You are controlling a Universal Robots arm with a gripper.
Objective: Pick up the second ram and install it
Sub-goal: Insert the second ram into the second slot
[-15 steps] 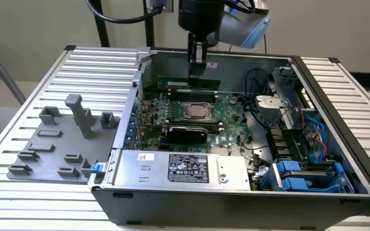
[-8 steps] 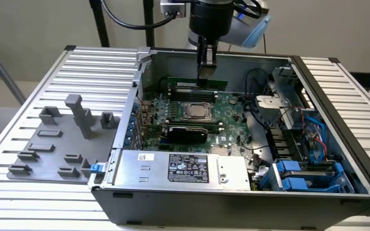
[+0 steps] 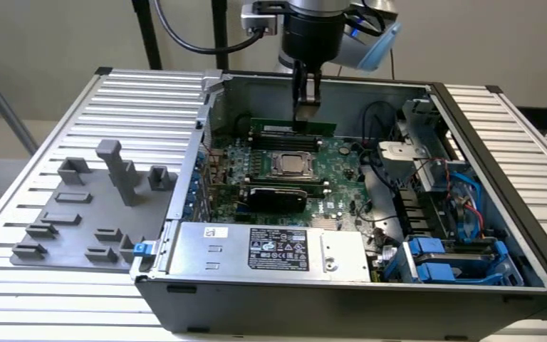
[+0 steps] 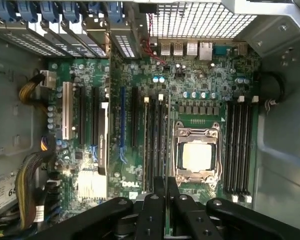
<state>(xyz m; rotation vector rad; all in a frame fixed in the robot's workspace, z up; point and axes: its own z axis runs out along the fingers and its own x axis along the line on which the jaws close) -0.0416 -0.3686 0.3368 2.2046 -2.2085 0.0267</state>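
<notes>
**Second ram held at the memory slots, seating unconfirmed**

One slatted desk (image 3: 55, 107) carries one open computer case (image 3: 350, 303). Beside the case, on the exterior view's left, lies one grey fixture (image 3: 74, 214) with several raised blocks. Inside the case lies one motherboard (image 3: 340, 182). One power supply (image 3: 254, 246) sits along the case wall nearest the exterior camera. One processor (image 3: 293, 164) sits near the middle of the board and serves as the landmark here.

In the wrist view, a bank of memory slots (image 4: 240, 150) runs along each side of the processor, two banks in all. Four slots can be counted in the clearer bank. How many slots already hold sticks cannot be told.

One second ram (image 3: 278, 125) stands on edge, appearing just beyond the processor in the exterior view. The single gripper (image 3: 303, 117) comes straight down onto it. Its jaws are narrow and closed on the stick's upper edge.

Progress, as a judgement: the pick-up is done, since the stick is well clear of the fixture and inside the case. The installation is in hand. Whether the stick is pressed fully home or its latches have closed cannot be told.
</notes>
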